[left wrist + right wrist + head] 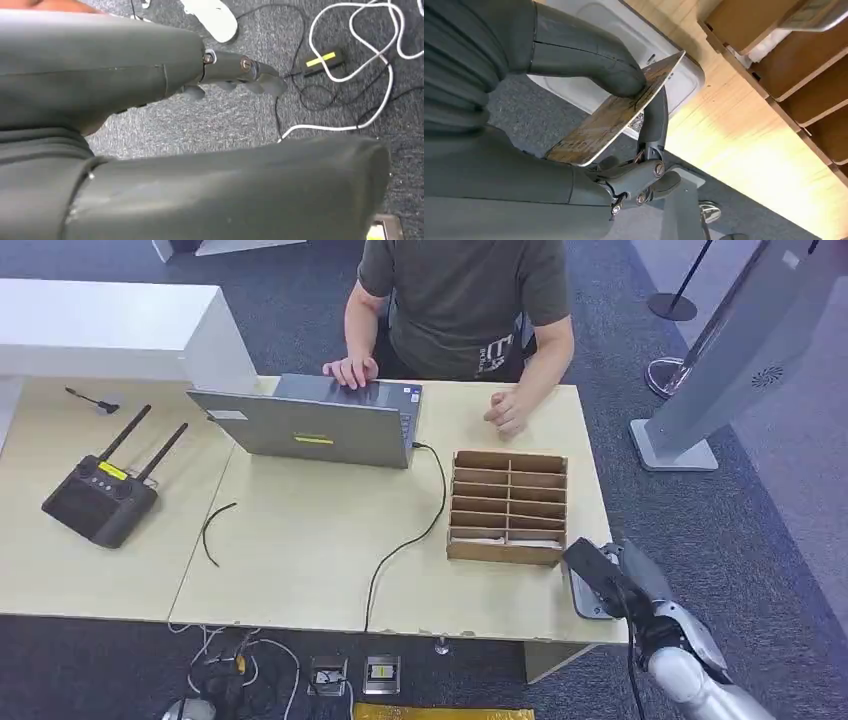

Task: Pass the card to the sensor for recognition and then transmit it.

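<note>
We see a worn, brownish card (616, 112) tilted flat just above the pale grey sensor (594, 95). The sensor lies at the counter (734, 140) edge.

I can read no text, number or brand here; the print on the person's shirt (497, 348) is too small to make out; the yellow labels on my table's laptop (313, 439) and remote controller (112, 471) are blurred; the card (616, 111) shows only smudged markings.

the head view looks down from high over the table (300, 540). the right wrist view sits close, sharing its corner and wooden rack (804, 85). the left wrist view faces carpet (240, 120).
</note>
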Controlling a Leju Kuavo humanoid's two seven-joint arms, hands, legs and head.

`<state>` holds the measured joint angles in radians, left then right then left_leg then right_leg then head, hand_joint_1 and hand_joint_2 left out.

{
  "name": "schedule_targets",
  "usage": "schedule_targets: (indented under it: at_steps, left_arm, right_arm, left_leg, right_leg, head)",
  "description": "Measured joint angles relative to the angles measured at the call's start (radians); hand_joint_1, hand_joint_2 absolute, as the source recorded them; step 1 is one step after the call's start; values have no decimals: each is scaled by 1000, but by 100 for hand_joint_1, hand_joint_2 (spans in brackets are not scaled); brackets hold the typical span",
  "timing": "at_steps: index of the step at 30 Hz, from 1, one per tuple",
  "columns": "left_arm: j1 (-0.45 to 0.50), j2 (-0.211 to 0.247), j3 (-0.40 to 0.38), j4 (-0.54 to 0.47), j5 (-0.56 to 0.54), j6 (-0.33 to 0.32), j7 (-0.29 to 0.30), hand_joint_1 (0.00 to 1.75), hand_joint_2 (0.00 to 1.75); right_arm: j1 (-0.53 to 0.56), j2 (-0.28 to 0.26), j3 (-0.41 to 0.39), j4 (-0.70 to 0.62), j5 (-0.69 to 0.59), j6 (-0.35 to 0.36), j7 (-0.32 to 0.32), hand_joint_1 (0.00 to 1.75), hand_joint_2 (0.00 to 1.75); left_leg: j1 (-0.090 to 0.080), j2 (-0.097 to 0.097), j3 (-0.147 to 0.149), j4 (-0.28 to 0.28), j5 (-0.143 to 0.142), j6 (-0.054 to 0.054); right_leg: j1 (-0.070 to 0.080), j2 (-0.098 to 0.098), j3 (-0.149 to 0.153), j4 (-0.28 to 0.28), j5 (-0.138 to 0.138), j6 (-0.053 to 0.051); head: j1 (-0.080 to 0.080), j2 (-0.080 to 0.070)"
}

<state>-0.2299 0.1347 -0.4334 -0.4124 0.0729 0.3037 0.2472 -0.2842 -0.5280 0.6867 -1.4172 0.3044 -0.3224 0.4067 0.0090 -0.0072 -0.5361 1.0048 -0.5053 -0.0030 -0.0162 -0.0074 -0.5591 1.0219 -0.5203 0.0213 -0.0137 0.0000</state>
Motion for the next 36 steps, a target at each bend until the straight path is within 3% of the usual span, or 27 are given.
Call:
schedule_targets:
  at_steps: [9, 12, 21, 26, 36]
  left_arm:
    - [-2, -2, 0, -5, 36, -2, -73, 0, 0]
    - [-3, -3, 0, -11, 53, -10, -114, 0, 0]
    - [-8, -6, 0, -19, 72, -43, -163, 0, 0]
    - [-9, -11, 0, -19, 86, -77, -200, 0, 0]
    - [-19, -24, -7, -18, 75, -113, -200, 0, 0]
  right_arm:
    - [-10, -15, -1, 7, 15, -37, 2, 175, 175]
    - [-10, -30, -5, -2, 43, -43, 20, 175, 175]
    - [-16, -68, -37, -60, 96, -43, 59, 175, 175]
    - [-41, -104, -77, -143, 148, -7, 92, 175, 175]
    - [-98, -105, -98, -220, 190, 60, 98, 175, 175]
  left_leg:
    - [0, 0, 0, 0, 0, 0]
    - [0, 0, 0, 0, 0, 0]
    - [0, 0, 0, 1, 0, 0]
    - [0, 4, -3, 1, 0, 0]
    - [0, 4, -9, 1, 0, 0]
  right_leg:
    - [0, 0, 0, 0, 0, 0]
    - [0, 0, 0, 0, 0, 0]
    - [0, 2, -1, 0, 1, 0]
    - [0, 5, -5, 0, 2, 0]
    - [0, 4, -10, 0, 2, 0]
  head:
    - [0, 0]
    - [0, 0]
    - [0, 0]
    - [0, 0]
    - [0, 0]
